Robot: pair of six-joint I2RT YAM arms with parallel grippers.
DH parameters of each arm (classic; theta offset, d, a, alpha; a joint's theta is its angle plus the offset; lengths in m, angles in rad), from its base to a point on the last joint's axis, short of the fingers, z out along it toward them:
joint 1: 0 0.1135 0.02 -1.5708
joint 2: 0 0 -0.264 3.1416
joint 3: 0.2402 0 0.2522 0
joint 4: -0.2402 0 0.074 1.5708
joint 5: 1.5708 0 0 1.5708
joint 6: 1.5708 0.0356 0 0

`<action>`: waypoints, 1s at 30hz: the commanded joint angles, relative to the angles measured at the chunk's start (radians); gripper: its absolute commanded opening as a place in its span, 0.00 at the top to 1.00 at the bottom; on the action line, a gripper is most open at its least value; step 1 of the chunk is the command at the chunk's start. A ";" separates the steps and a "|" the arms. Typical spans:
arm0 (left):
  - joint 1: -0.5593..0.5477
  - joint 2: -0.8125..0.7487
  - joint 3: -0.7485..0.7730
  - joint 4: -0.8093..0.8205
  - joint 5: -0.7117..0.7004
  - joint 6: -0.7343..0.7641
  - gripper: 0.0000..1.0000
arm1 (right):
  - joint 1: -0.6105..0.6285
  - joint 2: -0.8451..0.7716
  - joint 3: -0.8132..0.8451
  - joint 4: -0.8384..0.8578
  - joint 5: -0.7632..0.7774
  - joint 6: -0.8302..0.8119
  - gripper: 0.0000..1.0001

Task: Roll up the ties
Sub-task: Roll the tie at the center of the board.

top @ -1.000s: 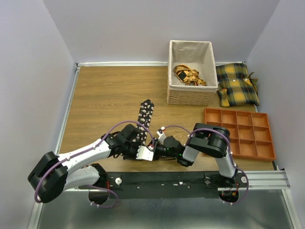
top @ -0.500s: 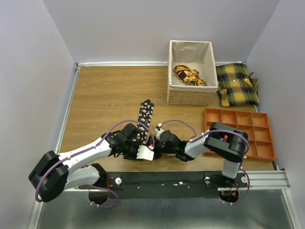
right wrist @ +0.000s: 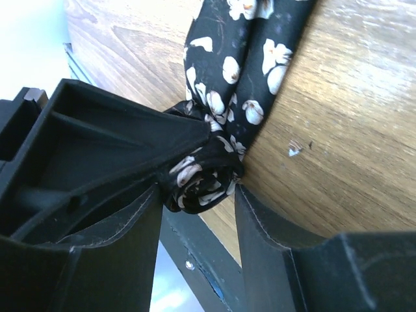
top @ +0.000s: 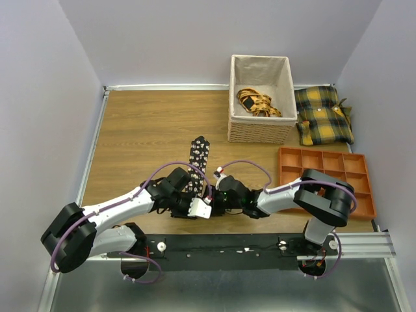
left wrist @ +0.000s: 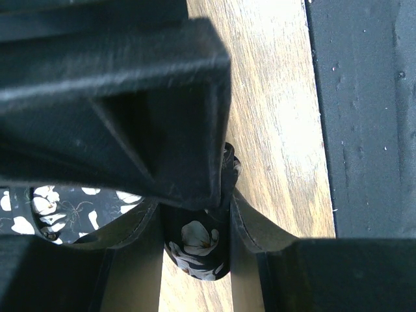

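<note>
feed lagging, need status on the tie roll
Left gripper shut on tie coil. Right gripper around same coil, grip unclear. Rest of tie stretched out on table. Grippers crowded together.

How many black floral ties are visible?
1. The black floral tie lies on the table, rolled end between left gripper and right gripper; the basket may hide more.

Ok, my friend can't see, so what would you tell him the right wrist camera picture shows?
A black tie with white flowers has its near end rolled into a small coil that sits between the two black jaws. The rest of the tie runs away from the camera across the wooden table.
</note>
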 commanded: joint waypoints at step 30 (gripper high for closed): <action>0.240 0.510 0.376 -0.574 0.258 0.371 1.00 | 0.303 0.153 -0.296 1.082 0.541 -1.199 0.38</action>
